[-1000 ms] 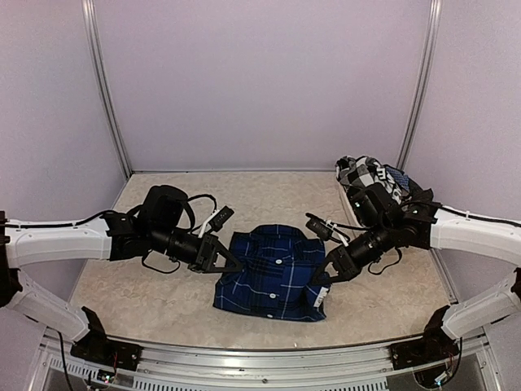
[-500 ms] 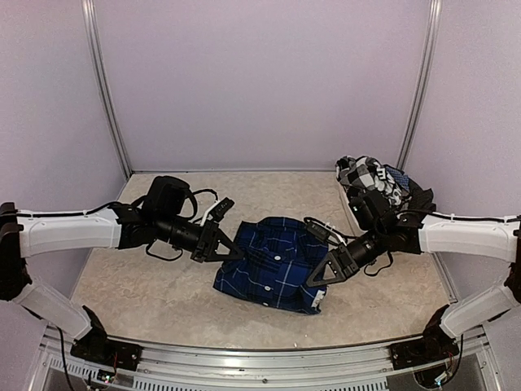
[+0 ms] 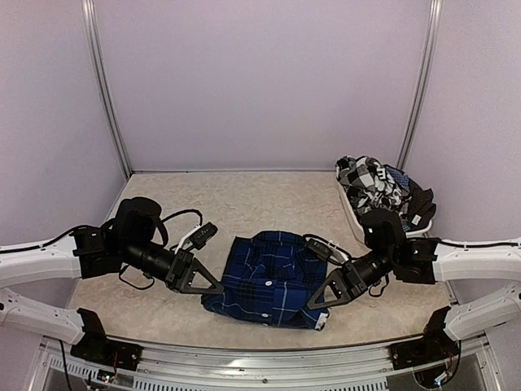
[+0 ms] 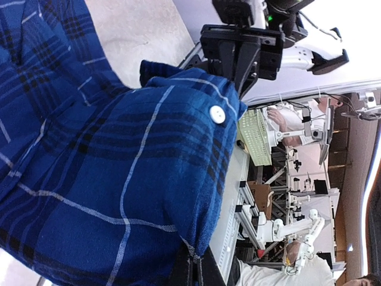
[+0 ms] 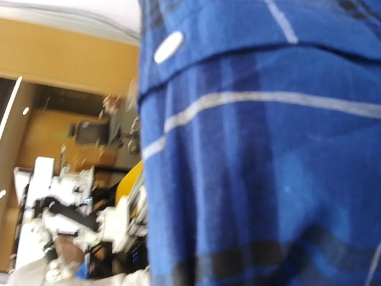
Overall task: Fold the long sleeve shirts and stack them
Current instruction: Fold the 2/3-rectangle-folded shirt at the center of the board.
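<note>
The royal blue plaid shirt (image 3: 264, 273) lies folded at the table's middle front, button side up. My left gripper (image 3: 213, 289) is shut on its left front edge; the left wrist view shows the fingers (image 4: 193, 271) pinching blue cloth (image 4: 119, 167). My right gripper (image 3: 316, 301) is at the shirt's right front corner, shut on it; it also shows in the left wrist view (image 4: 240, 83). In the right wrist view blue cloth (image 5: 268, 149) fills most of the frame and hides the fingers. The black-and-white checked shirt (image 3: 366, 175) lies crumpled at the back right.
The checked shirt sits in a white bin (image 3: 352, 213) with other dark cloth (image 3: 415, 204) against the right wall. The metal rail of the table's near edge (image 3: 260, 358) runs just in front of the blue shirt.
Both grippers have drawn back toward the near edge, and the blue shirt has slid forward with them. It is closer to the front than before.
</note>
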